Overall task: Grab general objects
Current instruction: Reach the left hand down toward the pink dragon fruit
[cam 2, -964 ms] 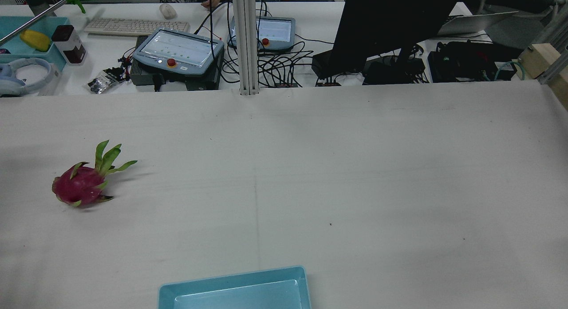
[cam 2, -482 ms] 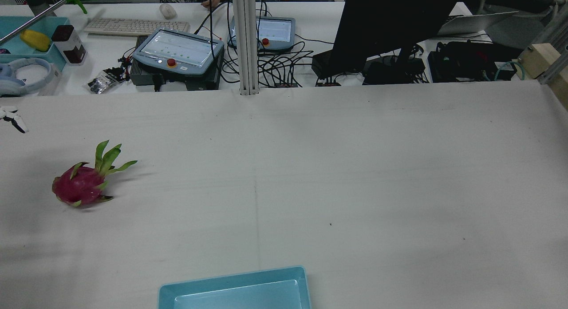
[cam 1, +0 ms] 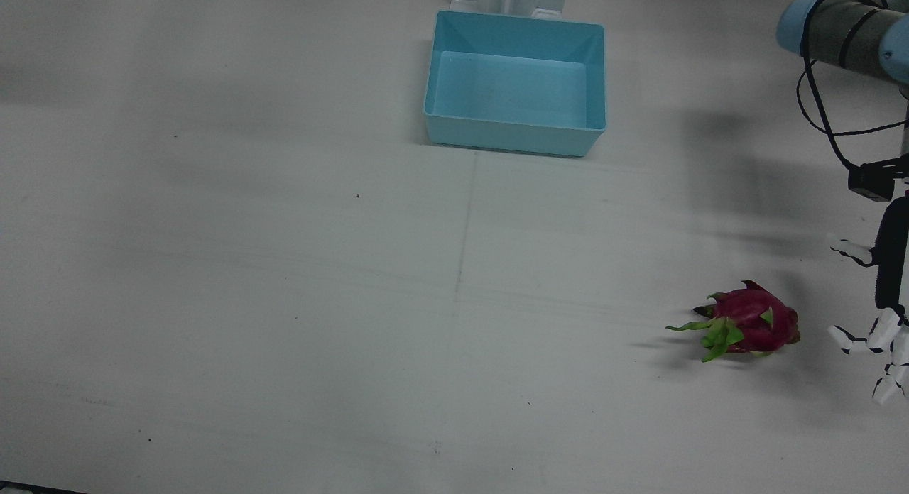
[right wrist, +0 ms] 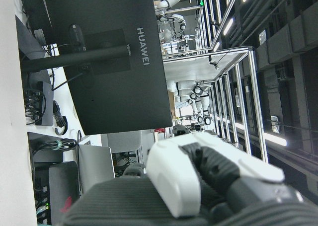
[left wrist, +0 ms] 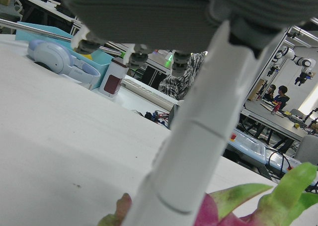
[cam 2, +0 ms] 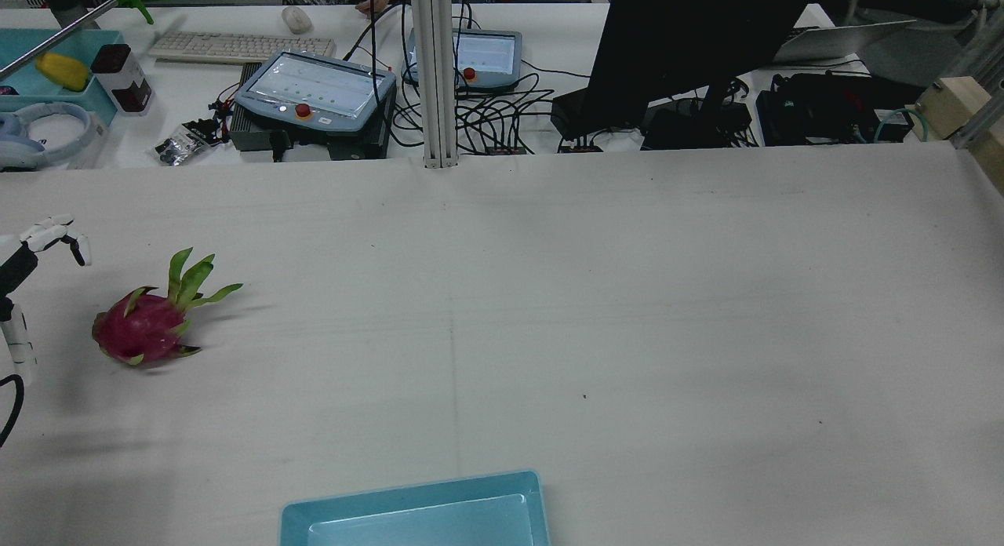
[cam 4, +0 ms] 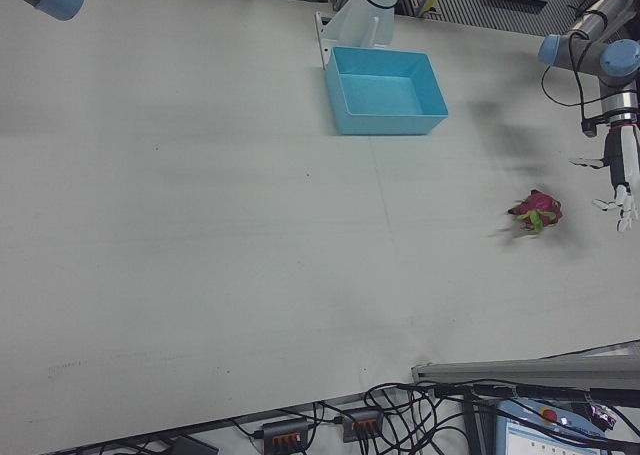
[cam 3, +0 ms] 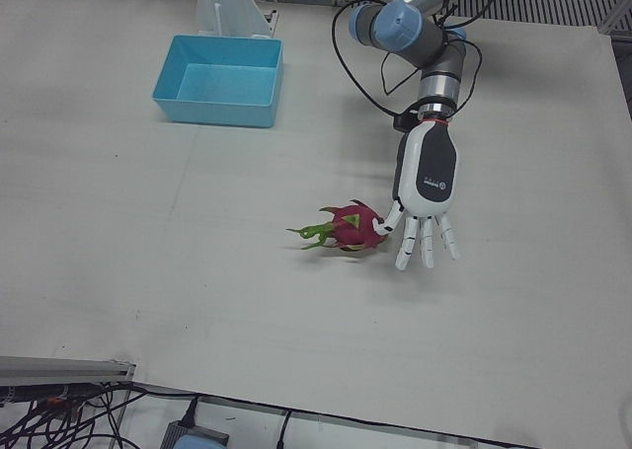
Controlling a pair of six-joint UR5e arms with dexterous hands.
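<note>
A pink dragon fruit (cam 2: 143, 330) with green leaves lies on the white table on the robot's left side; it also shows in the front view (cam 1: 749, 325), the left-front view (cam 3: 352, 226) and the right-front view (cam 4: 538, 210). My left hand (cam 3: 426, 185) hangs just beside it, on the outer side, fingers spread and pointing nearly level towards the table's far edge, holding nothing. It shows at the frame edge in the front view (cam 1: 888, 288) and the rear view (cam 2: 16, 270). In the left hand view a white finger (left wrist: 198, 136) stands in front of the fruit (left wrist: 218, 213). Only part of my right hand (right wrist: 198, 181) shows, in its own view.
An empty blue tray (cam 1: 515, 138) stands near the robot's side at the table's middle, also in the rear view (cam 2: 408, 495). Behind the table's far edge are teach pendants (cam 2: 314, 91), cables, a keyboard, a black monitor (cam 2: 667, 52) and headphones (cam 2: 47, 130).
My left hand has come into the rear view from the left edge and moved down towards the dragon fruit. The fruit has not moved.
</note>
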